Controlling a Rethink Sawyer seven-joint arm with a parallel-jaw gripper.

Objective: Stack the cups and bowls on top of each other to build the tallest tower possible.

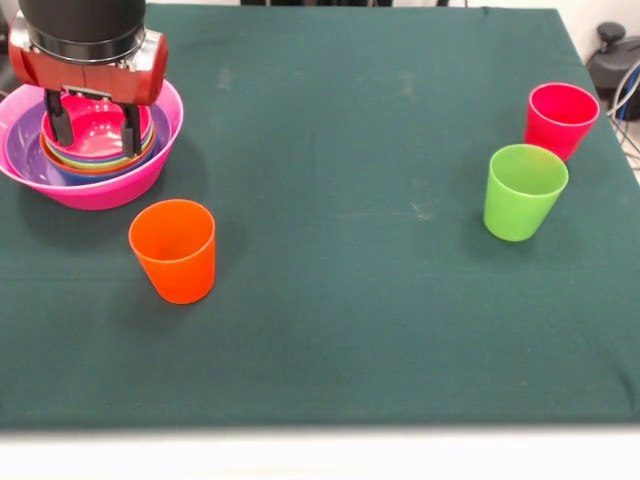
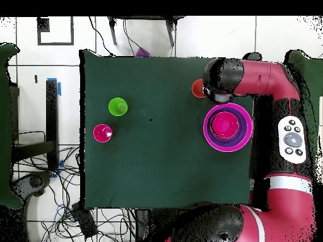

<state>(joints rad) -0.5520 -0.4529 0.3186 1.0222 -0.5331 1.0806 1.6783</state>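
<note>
Gripper spread wide, empty, fingers in the air beside bowl tower; orange cup nearby.

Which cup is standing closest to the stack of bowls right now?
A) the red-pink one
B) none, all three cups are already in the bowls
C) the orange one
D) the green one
C: the orange cup stands upright on the cloth just beside the pink base bowl, while the green cup and the red-pink cup stand together far across the table.
</note>
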